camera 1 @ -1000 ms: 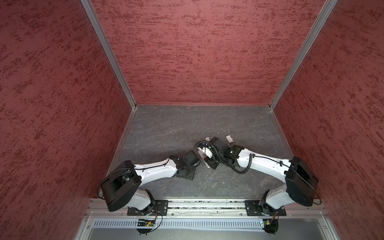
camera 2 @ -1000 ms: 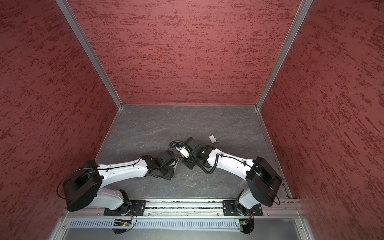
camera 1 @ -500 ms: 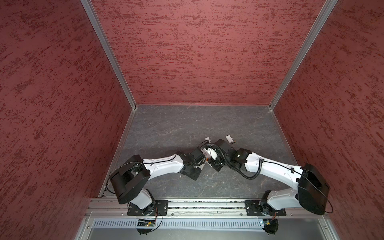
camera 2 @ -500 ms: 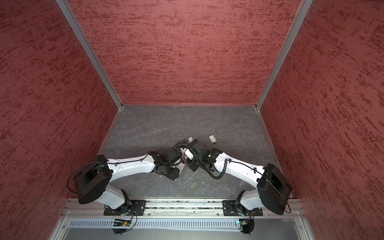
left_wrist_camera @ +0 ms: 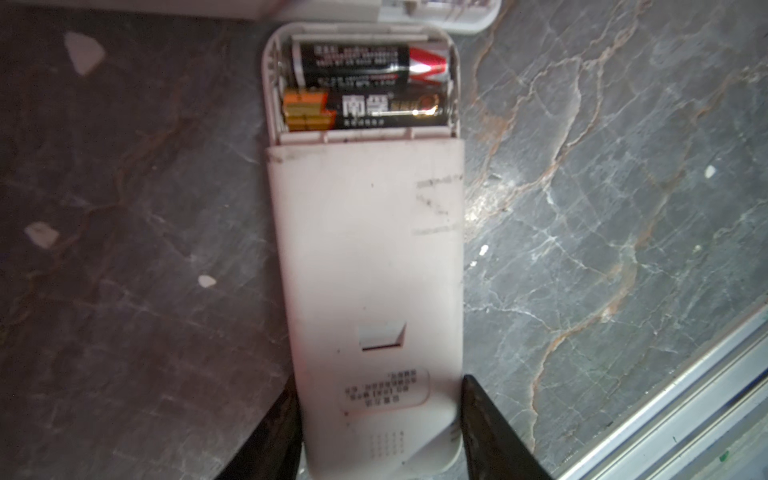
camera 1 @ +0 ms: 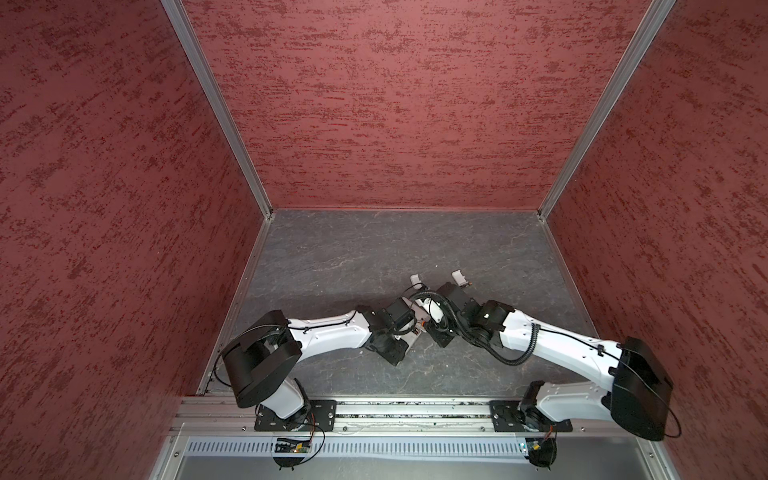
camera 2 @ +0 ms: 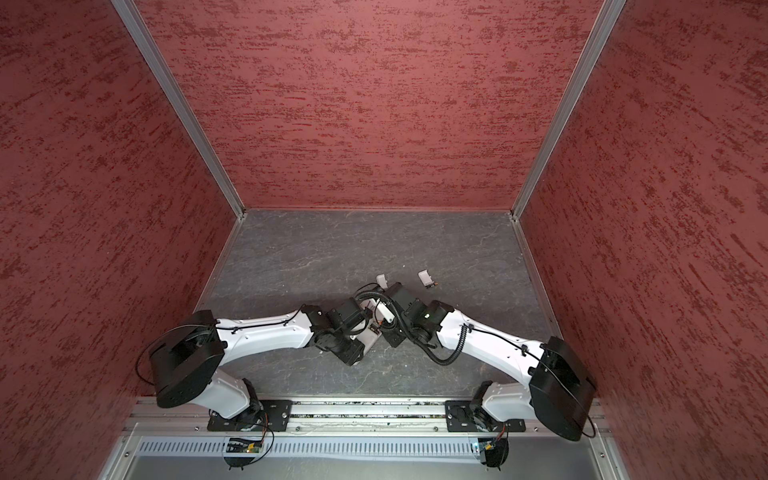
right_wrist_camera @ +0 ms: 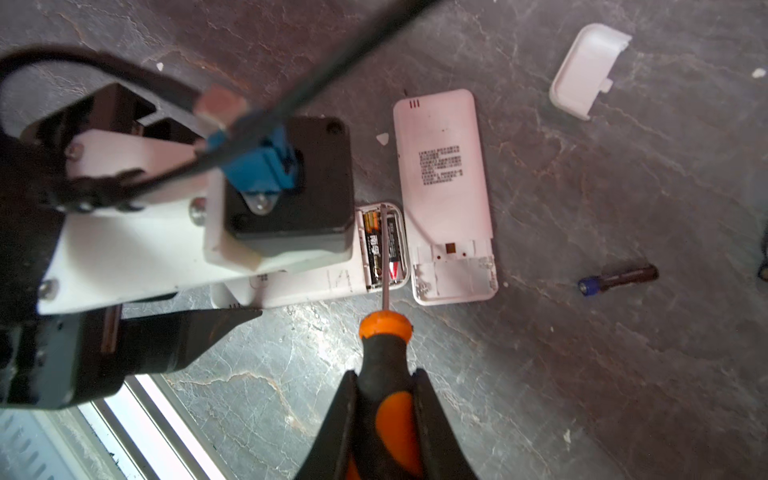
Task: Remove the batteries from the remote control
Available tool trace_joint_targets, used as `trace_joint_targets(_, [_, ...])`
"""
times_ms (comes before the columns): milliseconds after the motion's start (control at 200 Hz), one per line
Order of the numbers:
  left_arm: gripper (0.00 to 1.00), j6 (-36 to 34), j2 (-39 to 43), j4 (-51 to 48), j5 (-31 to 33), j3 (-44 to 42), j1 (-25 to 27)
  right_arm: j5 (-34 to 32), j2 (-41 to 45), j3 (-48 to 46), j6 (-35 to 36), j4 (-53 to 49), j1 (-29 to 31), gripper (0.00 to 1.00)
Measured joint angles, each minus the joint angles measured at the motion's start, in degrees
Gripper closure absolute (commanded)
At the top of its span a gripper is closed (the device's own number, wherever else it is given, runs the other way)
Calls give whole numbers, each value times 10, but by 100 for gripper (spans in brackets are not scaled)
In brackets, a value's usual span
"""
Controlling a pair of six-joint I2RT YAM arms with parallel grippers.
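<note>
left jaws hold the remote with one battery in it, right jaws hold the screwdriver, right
Not quite: the left wrist view shows two batteries in the remote, not one. The left jaws do hold it, and the right jaws the screwdriver.

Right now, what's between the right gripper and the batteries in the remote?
The orange-and-black screwdriver, seen in the right wrist view: the right gripper clamps its handle and its metal shaft reaches over the batteries.
</note>
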State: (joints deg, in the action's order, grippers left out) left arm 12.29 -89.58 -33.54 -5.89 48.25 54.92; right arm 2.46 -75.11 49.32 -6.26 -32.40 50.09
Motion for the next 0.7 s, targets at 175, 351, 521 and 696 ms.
trace_joint_targets(175, [59,0,-11,0,1,5,0,-12,0,21,-60,-54,5,100])
trace_joint_targets(351, [59,-2,-11,-1,0,6,0,-27,43,21,-114,-101,12,100])
trace_joint_targets(521, [59,-4,-17,-3,0,12,0,-33,62,19,-135,-125,14,100])
trace_joint_targets(696, [60,-6,-19,-5,0,14,1,-31,54,18,-137,-124,16,100])
